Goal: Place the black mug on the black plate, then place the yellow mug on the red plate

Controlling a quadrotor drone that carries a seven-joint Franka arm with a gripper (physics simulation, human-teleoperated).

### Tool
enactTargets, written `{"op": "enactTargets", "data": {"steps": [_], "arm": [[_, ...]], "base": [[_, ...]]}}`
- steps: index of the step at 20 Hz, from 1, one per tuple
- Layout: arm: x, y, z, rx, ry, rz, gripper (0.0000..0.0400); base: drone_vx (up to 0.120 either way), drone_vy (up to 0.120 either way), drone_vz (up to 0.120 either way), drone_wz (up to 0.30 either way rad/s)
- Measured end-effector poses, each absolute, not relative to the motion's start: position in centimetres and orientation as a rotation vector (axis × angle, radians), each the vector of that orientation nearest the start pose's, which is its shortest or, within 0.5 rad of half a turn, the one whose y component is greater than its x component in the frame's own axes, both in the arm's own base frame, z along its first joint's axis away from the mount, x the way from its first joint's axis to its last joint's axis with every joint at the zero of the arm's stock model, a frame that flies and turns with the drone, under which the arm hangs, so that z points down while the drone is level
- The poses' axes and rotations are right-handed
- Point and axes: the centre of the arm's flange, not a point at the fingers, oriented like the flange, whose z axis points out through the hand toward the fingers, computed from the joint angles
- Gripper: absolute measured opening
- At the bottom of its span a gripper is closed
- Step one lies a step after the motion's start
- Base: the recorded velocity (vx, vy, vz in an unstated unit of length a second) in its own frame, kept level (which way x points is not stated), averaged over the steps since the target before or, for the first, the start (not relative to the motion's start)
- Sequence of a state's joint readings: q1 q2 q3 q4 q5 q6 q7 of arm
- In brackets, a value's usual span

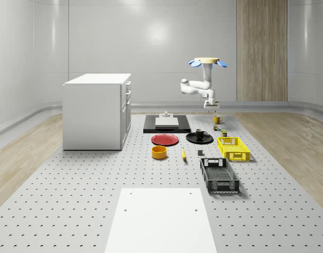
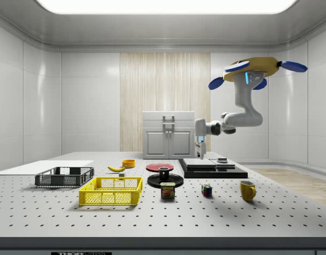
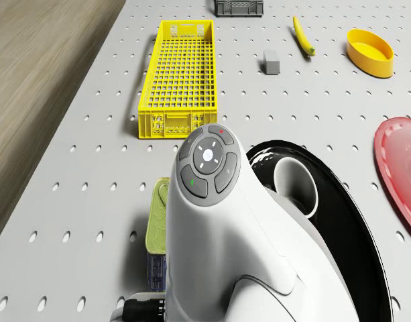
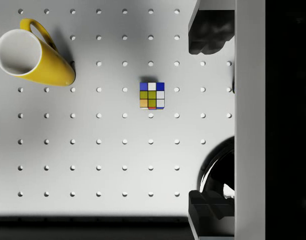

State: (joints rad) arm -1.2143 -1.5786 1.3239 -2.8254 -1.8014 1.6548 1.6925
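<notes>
The black mug (image 1: 199,134) stands upright on the black plate (image 1: 207,140), with the red plate (image 1: 165,139) bare beside it. The same mug (image 2: 164,173) and plate (image 2: 153,181) show in the side view. The yellow mug (image 4: 30,55) lies apart on the table, past a Rubik's cube (image 4: 152,95). The drone (image 1: 206,62) hovers high over the table's far part. Its arm hangs down, and my gripper (image 4: 211,120) is open and empty, well above the table between the black plate's rim (image 4: 216,170) and the yellow mug (image 1: 217,119).
A yellow crate (image 1: 233,148) and a black crate (image 1: 219,175) stand on the whole-scene view's right. A yellow bowl (image 1: 159,152), a banana (image 1: 183,153), a can (image 2: 168,190), a black tray (image 1: 166,124) and a white cabinet (image 1: 98,110) also stand on the table.
</notes>
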Motion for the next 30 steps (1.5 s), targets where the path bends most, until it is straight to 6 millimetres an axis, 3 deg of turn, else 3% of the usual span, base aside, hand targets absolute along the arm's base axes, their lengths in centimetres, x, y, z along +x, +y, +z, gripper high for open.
{"op": "enactTargets", "data": {"steps": [6,13,19,24,30], "arm": [[31.68,0.4,50.87,0.001,-0.002,0.786,0.04],[31.68,0.4,50.87,0.001,-0.002,0.786,0.04],[31.68,0.41,50.87,0.001,-0.002,0.786,0.04],[31.68,0.4,50.87,0.001,-0.002,0.786,0.04],[31.68,0.41,50.87,0.001,-0.002,0.786,0.04]], "base": [[-0.12,0.12,0.0,0.0],[-0.12,0.0,0.0,0.0],[-0.12,0.0,-0.1,0.0],[-0.12,0.104,0.0,0.0],[-0.12,0.0,-0.013,0.0]]}}
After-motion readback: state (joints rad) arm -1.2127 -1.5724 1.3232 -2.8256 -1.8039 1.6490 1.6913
